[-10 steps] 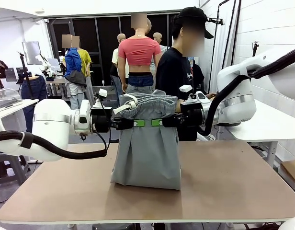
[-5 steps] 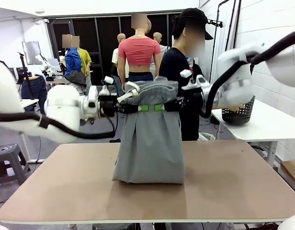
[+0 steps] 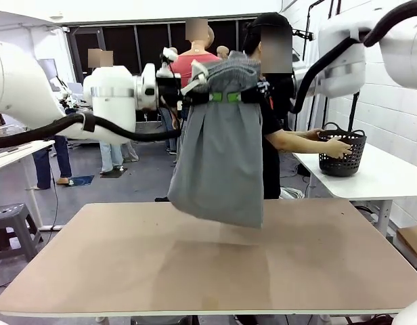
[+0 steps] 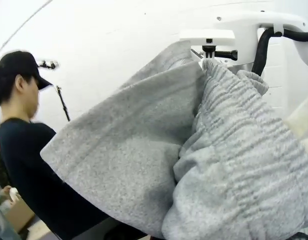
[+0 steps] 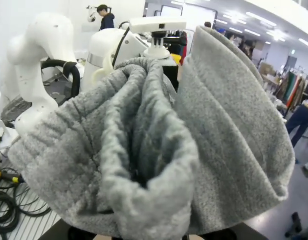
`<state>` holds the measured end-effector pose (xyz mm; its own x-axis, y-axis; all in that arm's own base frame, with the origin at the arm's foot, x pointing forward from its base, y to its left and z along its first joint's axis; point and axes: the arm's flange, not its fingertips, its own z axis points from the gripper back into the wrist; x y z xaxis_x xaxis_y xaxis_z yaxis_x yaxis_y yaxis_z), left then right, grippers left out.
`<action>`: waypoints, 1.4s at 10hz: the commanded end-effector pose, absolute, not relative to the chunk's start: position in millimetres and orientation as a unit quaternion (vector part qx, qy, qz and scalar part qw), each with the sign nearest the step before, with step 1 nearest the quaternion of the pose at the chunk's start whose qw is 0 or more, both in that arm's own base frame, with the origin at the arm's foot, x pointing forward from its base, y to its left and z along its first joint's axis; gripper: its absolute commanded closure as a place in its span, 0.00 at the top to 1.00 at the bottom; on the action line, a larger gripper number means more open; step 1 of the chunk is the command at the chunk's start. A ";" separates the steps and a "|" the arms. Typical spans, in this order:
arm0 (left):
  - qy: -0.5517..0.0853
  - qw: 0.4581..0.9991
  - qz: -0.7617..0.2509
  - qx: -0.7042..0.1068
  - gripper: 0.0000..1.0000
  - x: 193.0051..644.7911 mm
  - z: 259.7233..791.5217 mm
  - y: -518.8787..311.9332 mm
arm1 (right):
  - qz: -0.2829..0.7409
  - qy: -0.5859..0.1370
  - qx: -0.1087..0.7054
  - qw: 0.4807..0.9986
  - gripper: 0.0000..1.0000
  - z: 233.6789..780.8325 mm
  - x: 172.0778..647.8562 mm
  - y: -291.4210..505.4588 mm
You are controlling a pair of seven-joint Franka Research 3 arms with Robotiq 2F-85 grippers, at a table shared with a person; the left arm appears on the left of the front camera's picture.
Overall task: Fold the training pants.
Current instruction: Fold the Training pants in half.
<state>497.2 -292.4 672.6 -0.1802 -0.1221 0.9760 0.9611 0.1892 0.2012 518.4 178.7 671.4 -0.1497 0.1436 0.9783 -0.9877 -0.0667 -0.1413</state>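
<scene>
both claws are pinched tight on the training pants (image 3: pixel 218 152), close together near the middle, just below the gathered waistband. from the front, the left gripper (image 3: pixel 192 97) and the right gripper (image 3: pixel 252 96) face each other at about the same height, green pads pressed into the cloth, and the pants hang below them as a doubled grey panel. the lower edge is clear of the table (image 3: pixel 195 271), well above the brown top, and it swings a little toward the left side. behind the pants a person stands at the far side, one hand (image 3: pixel 339 146) on the rim of a black basket (image 3: pixel 342 157) sitting on a white side table.

in the left wrist view, the grey fabric (image 4: pixel 194 160) bunches right up against the lens; the ribbed elastic band runs up the right part, a smooth flap folds off to the left, and the other arm's wrist stands beyond it. its own fingers are buried under the cloth.

in the right wrist view, the waistband (image 5: pixel 124 130) curls into thick rolls, with a flat flap beside it and the other white arm behind.

by the look of it the fabric is soft, limp and fairly light, with no stiffness of its own, so it will sag and swing wherever it is not held. the thick elastic band looks like the surest place to grip; lower edges would probably slip or stretch.
</scene>
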 end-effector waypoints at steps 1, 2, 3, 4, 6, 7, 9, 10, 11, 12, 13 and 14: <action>-0.584 0.544 -0.495 -0.343 0.00 503.5 689.9 -284.9 | 0.583 -0.475 0.441 0.490 0.00 650.2 511.6 180.8; -0.567 0.523 -0.518 -0.370 0.00 497.2 672.6 -292.4 | 0.583 -0.475 0.441 0.490 0.00 650.2 511.6 180.8; -0.567 0.523 -0.518 -0.370 0.00 497.2 672.6 -292.4 | 0.583 -0.475 0.441 0.490 0.00 650.2 511.6 180.8; -0.567 0.523 -0.518 -0.370 0.00 497.2 672.6 -292.4 | 0.583 -0.475 0.441 0.490 0.00 650.2 511.6 180.8; -0.567 0.523 -0.518 -0.370 0.00 497.2 672.6 -292.4 | 0.583 -0.475 0.441 0.490 0.00 650.2 511.6 180.8; -0.558 0.534 -0.520 -0.364 0.00 499.2 662.7 -294.8 | 0.576 -0.475 0.445 0.495 0.00 652.0 521.3 178.6; -0.562 0.570 -0.492 -0.342 0.00 530.5 656.0 -274.1 | 0.574 -0.445 0.464 0.507 0.00 649.9 562.8 193.0; -0.563 0.573 -0.481 -0.351 0.00 540.6 654.0 -266.0 | 0.576 -0.437 0.466 0.510 0.00 651.8 572.3 199.6; -0.569 0.582 -0.469 -0.343 0.00 553.2 651.8 -261.5 | 0.575 -0.432 0.465 0.516 0.00 655.7 583.2 203.4; -0.577 0.575 -0.472 -0.338 0.00 570.5 654.1 -261.9 | 0.576 -0.435 0.461 0.516 0.00 659.9 601.0 205.8; -0.582 0.571 -0.472 -0.336 0.00 584.5 656.8 -265.3 | 0.576 -0.441 0.462 0.510 0.00 664.5 614.9 207.2; -0.582 0.577 -0.474 -0.323 0.00 593.7 654.4 -267.0 | 0.580 -0.447 0.453 0.508 0.00 667.7 624.1 208.6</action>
